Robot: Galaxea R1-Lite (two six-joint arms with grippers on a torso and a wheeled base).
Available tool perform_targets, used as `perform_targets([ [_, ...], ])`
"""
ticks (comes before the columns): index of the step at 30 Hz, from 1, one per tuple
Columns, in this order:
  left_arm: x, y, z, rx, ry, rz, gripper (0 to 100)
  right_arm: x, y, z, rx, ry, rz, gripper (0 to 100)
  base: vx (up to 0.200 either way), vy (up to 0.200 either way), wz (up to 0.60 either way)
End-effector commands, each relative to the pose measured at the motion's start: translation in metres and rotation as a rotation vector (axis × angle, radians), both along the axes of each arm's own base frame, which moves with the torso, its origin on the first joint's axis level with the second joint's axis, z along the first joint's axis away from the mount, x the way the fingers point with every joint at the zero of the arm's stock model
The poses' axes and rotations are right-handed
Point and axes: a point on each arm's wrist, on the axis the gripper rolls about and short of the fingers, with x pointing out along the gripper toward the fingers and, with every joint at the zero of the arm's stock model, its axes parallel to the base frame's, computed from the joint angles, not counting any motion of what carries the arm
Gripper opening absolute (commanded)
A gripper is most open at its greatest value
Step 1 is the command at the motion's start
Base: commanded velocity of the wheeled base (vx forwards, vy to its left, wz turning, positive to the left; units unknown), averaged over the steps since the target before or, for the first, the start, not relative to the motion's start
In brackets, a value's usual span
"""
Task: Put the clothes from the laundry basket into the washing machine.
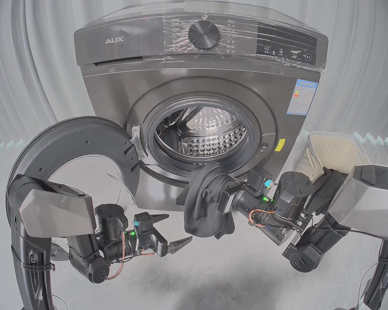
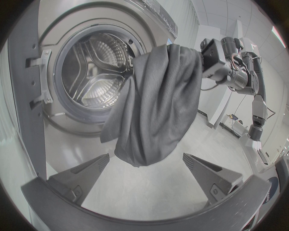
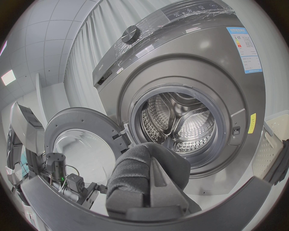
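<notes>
A: Way into the drum (image 1: 201, 131) clear?
B: Upper mouth, yes. A cloth (image 1: 204, 202) hangs across its lower rim. The open door (image 1: 81, 137) walls off the left, the basket (image 1: 335, 151) the right; bare floor (image 1: 226, 274) lies free below.

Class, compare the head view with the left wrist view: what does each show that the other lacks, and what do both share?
Head view adds the laundry basket with dark clothes and the control dial. Left wrist view adds the ceiling tiles. Both share the black garment hanging from the shut right claw before the drum, and the open left claw.
</notes>
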Motion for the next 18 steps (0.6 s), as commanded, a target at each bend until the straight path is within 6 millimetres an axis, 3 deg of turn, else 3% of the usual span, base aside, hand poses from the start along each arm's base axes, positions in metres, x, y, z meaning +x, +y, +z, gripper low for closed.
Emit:
perform_targets([
  [1,0.011,-0.006,0.019,-0.043,-0.082,-0.001,100,-0.003,0.002,-0.004,-0.011,0.009,0.013,0,0.000,0.000,0.00],
  [8,0.024,-0.015,0.031,-0.099,-0.127,0.003,100,-0.005,0.003,-0.007,-0.019,0.019,0.019,0,0.000,0.000,0.00],
  [18,0.025,-0.035,0.028,-0.119,-0.125,-0.005,100,-0.014,0.015,-0.008,-0.024,0.022,0.060,0,0.000,0.000,0.00],
])
